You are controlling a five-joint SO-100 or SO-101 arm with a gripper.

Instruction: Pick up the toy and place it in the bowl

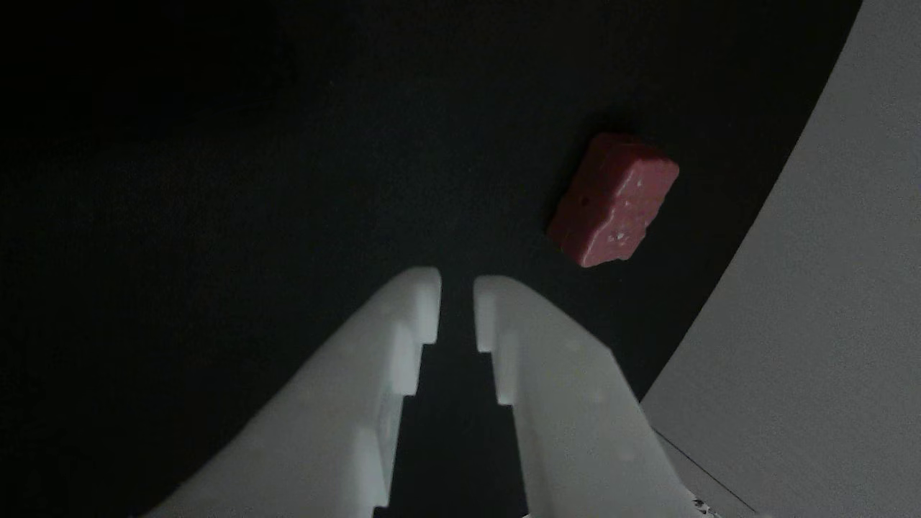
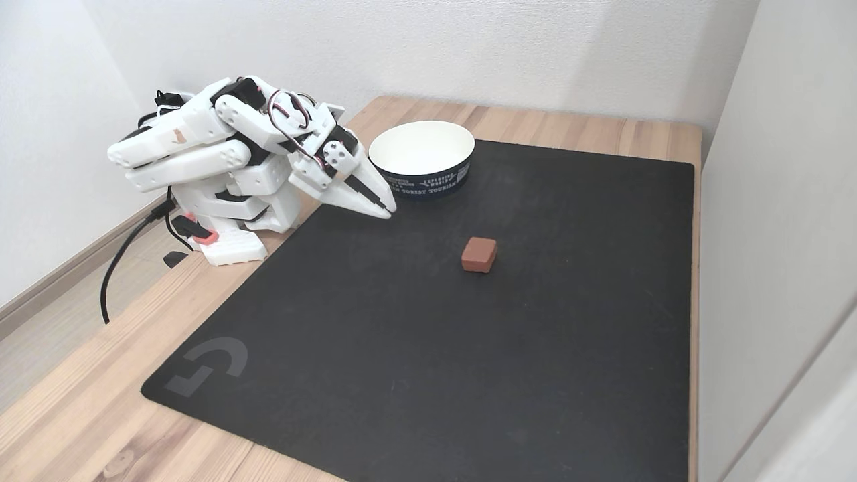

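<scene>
In the fixed view, the white arm (image 2: pixel 221 167) sits folded at the left edge of the wooden table (image 2: pixel 80 402), its base off the black mat (image 2: pixel 428 348), a compact posture that keeps the mat free. The gripper (image 2: pixel 387 206) points down and to the right, hanging just over the mat's far-left corner region beside the bowl (image 2: pixel 420 159); in the other view the two white fingertips (image 1: pixel 421 302) stand nearly together with only a narrow slit between them, and nothing is held. The bowl, white inside with a dark printed band, stands at the mat's back edge, just to the right of the gripper, mouth up and unobstructed. Further right and nearer the camera, the toy (image 2: pixel 479 254) lies flat on the mat, well apart from gripper and bowl alike; in the other view the toy (image 1: pixel 614 201) appears up and to the right of the fingertips, dark red with pale speckles, its notched edge facing right. The jaws will likely need to widen before the approach. Open mat surrounds the toy on all sides; the pale wall (image 2: pixel 776 234) at far right bounds the workspace
</scene>
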